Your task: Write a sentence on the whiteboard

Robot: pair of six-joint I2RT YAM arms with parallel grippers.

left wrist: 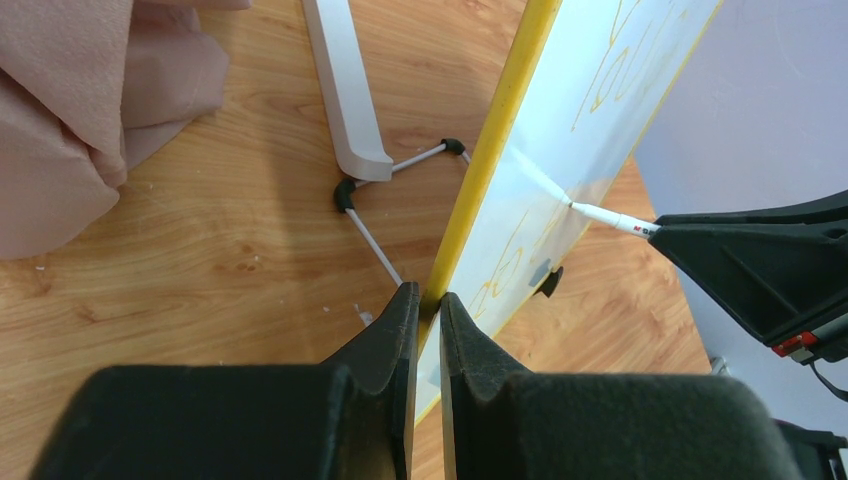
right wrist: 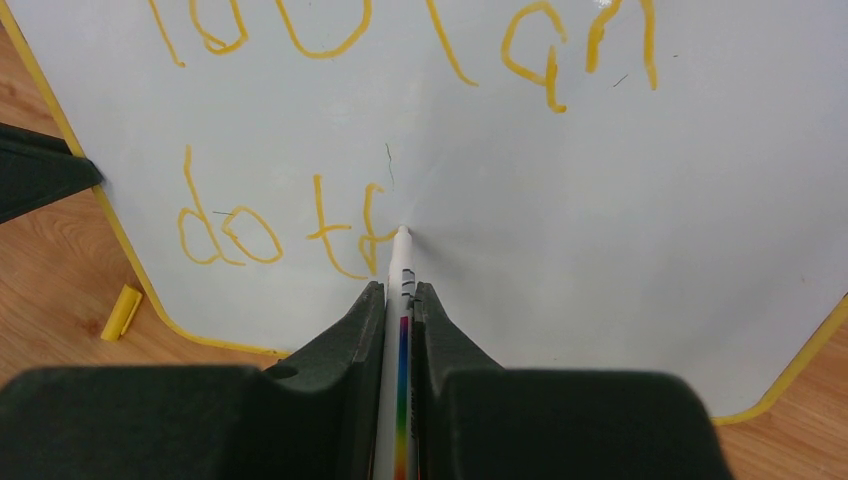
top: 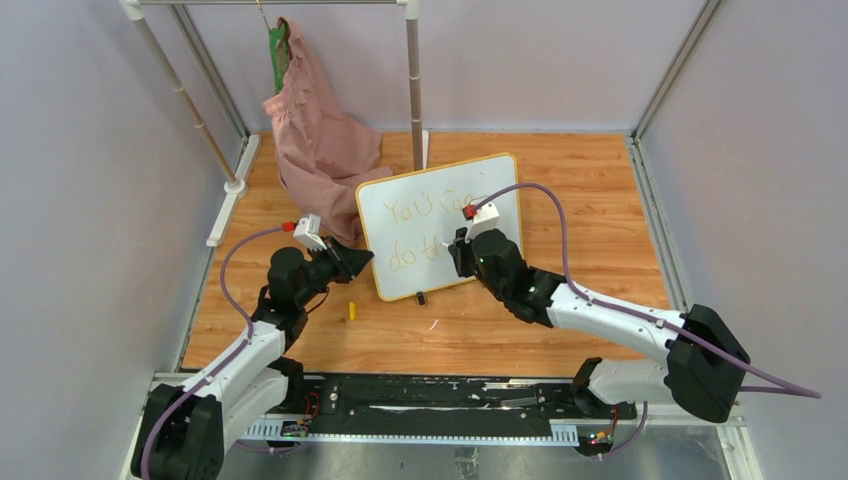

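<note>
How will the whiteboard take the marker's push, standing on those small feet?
The whiteboard looks thin and light on small black feet, so unsupported it would probably tip or slide. The left gripper, shut on its yellow frame, likely steadies it. Its glossy face seems slippery to grip.

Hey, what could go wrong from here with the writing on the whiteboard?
The left tool pinches only the thin yellow edge of the whiteboard, so marker pressure might swing or tip it. The right tool grips the marker near its tip, close to the sentence, which could smear.
</note>
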